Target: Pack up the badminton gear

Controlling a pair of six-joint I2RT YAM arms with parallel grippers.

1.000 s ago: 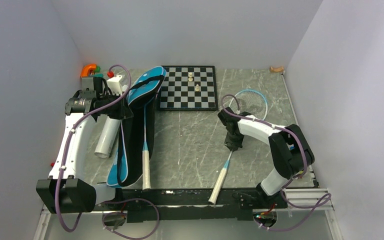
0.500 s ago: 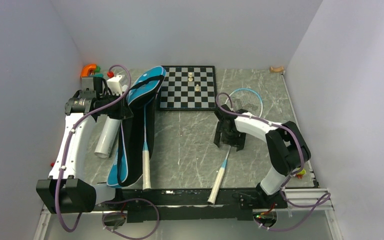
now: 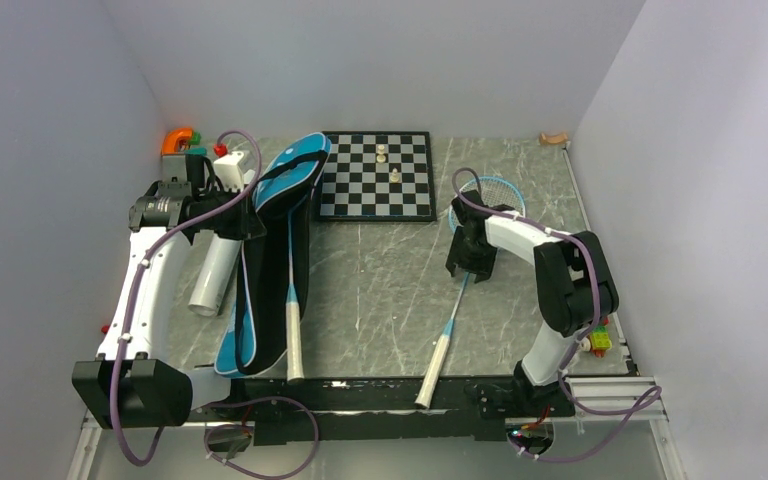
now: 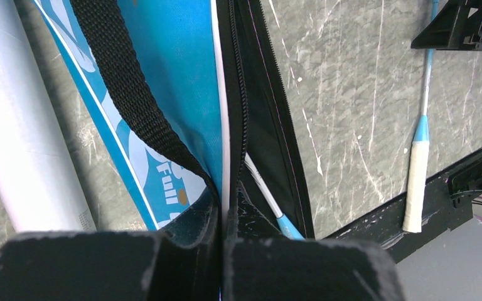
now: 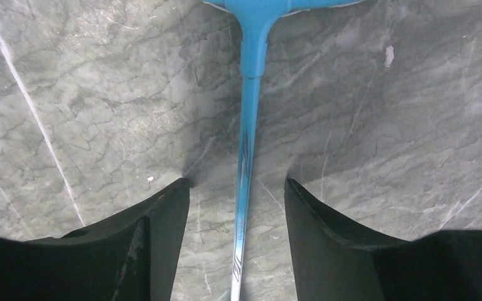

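The blue racket bag [image 3: 297,168] lies open at the left, with one racket's white handle [image 3: 292,345] sticking out of it. My left gripper [image 4: 223,233] is shut on the bag's white-piped zipper edge [image 4: 221,125], next to the black strap [image 4: 119,81]. The white tube [image 3: 215,270] lies left of the bag. The second racket [image 3: 451,318] lies on the table, its head [image 3: 505,192] just right of the chessboard. My right gripper [image 5: 237,188] is open and straddles its blue shaft [image 5: 248,125] just below the throat, the fingers [image 5: 157,232] apart from the shaft.
A chessboard [image 3: 377,175] with a few pieces sits at the back centre. A tan rolling pin [image 3: 554,138] lies in the back right corner, and orange and red items [image 3: 177,138] at the back left. The black front rail [image 3: 380,385] runs under both handles.
My right gripper let go of the racket's lower shaft, opened and moved up the shaft toward the head. The left gripper has kept its hold on the bag.
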